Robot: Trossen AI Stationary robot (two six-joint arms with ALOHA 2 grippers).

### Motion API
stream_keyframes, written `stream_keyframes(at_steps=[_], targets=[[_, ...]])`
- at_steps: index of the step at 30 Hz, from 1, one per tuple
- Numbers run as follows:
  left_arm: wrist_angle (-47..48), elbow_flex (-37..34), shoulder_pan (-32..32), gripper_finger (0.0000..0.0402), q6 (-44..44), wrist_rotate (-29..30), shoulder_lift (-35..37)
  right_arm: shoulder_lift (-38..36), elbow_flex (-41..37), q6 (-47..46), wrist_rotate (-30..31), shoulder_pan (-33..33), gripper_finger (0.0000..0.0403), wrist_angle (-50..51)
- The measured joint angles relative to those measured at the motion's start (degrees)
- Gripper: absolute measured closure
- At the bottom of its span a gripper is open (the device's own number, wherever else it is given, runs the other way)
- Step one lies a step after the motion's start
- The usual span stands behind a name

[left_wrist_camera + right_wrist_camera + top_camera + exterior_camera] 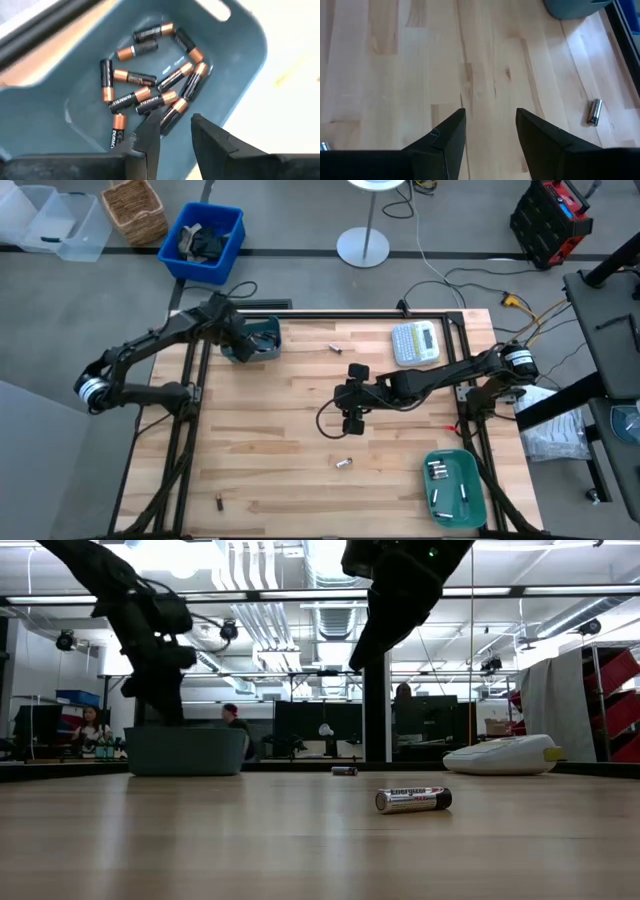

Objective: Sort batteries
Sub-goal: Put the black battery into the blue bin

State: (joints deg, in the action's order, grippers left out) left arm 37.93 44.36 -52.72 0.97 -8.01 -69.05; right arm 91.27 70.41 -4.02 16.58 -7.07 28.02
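Several black-and-copper batteries (145, 80) lie loose on the floor of a blue-grey bin (255, 340) at the table's far left. My left gripper (172, 137) hangs open just above them, with nothing between its fingers. My right gripper (345, 395) hovers open over bare wood at the table's middle. A silvery battery (344, 463) lies on its side on the table nearer the front edge, and shows in the low view as the silvery battery (413, 800). A second silvery battery (594, 111) lies toward the far edge. A small dark battery (220, 502) lies at the near left.
A green tray (470, 465) at the near right holds several silvery batteries. A grey-white label maker (415, 343) sits at the far right. Cables cross the table's right edge. Bare wood lies around the right gripper. People show in the room behind.
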Motion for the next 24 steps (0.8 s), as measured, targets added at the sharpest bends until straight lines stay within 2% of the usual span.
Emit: stream_keyframes(at_steps=[5, 9, 11, 14, 21, 24], targets=[[0.1, 0.0, 3.7, 0.0311, -3.6, 0.0, 6.4, 0.0, -0.1, 0.2, 0.0, 0.0, 0.0237, 0.0], [0.5, 0.0, 13.1, 0.0311, -9.6, 0.1, 11.4, 0.0, -0.1, 0.2, 0.0, 0.0, 0.0231, 0.0], [0.6, 0.0, 20.3, 0.0311, -13.9, 2.2, 13.6, 0.0, -0.1, 0.2, 0.0, 0.0, 0.0229, 0.0], [1.9, 0.0, 33.1, 0.0313, -22.0, 9.0, 16.4, 0.0, -0.2, 0.2, 0.0, 0.0, 0.0231, 0.0], [5.0, 0.0, 64.1, 0.0319, -48.8, 21.4, 18.2, 0.0, -1.5, 0.2, 0.0, 0.0, 0.0243, 0.2], [5.6, 0.0, 74.5, 0.0320, -60.3, 23.9, 17.1, 0.0, -2.3, -0.5, -0.3, 0.0, 0.0241, 0.3]])
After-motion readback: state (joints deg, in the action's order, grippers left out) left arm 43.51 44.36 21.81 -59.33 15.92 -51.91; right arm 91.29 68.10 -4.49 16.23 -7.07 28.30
